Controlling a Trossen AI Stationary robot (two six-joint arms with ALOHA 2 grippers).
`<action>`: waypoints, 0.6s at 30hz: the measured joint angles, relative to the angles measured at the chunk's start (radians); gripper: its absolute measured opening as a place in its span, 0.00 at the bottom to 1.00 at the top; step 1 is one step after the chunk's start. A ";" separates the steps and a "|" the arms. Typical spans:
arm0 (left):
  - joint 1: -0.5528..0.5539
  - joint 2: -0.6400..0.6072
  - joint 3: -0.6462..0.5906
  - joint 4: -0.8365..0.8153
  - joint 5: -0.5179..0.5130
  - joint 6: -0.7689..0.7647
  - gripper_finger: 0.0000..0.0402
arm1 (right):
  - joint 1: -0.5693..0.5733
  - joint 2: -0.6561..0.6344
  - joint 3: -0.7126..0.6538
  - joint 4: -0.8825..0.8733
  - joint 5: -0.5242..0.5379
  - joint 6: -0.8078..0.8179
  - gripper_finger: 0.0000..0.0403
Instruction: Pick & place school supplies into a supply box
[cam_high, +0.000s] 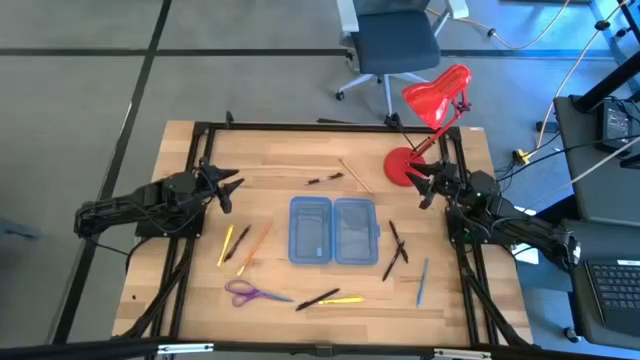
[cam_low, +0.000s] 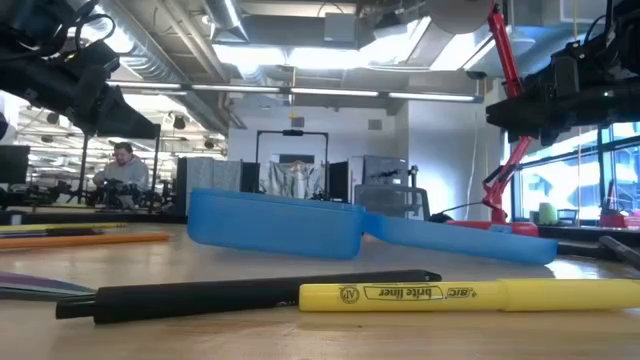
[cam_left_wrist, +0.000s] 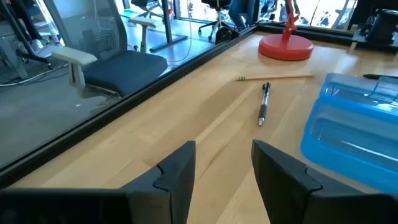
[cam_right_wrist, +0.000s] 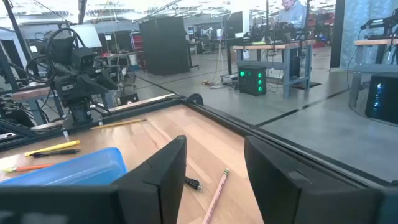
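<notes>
The translucent blue supply box (cam_high: 333, 231) lies open in the middle of the table, both halves flat; it also shows as the blue box (cam_low: 300, 225). Around it on the wood lie pens and pencils: a yellow pencil (cam_high: 226, 244), an orange one (cam_high: 257, 245), a black pen (cam_high: 325, 179), a wood pencil (cam_high: 355, 175), two black pens (cam_high: 397, 243), a blue pen (cam_high: 422, 281), a black pen (cam_low: 250, 293) and a yellow highlighter (cam_low: 470, 293). Purple-handled scissors (cam_high: 250, 293) lie near the near edge. My left gripper (cam_high: 228, 186) hovers open left of the box, my right gripper (cam_high: 425, 185) open to its right.
A red desk lamp stands with its round base (cam_high: 405, 167) on the table's far right, just beside my right gripper. The black frame rail (cam_high: 300, 127) runs along the table's far edge. An office chair (cam_high: 395, 45) stands beyond it. A person sits far off in the room (cam_low: 122, 165).
</notes>
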 joint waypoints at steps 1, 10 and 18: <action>0.000 0.000 0.000 0.000 0.000 0.000 0.37 | 0.000 0.000 0.000 0.000 0.000 0.000 0.41; 0.000 0.000 0.000 0.000 0.000 0.000 0.37 | 0.000 0.000 0.000 0.000 0.000 0.000 0.41; 0.000 0.000 0.000 0.000 0.000 0.000 0.38 | 0.000 0.000 0.000 0.000 0.000 0.000 0.41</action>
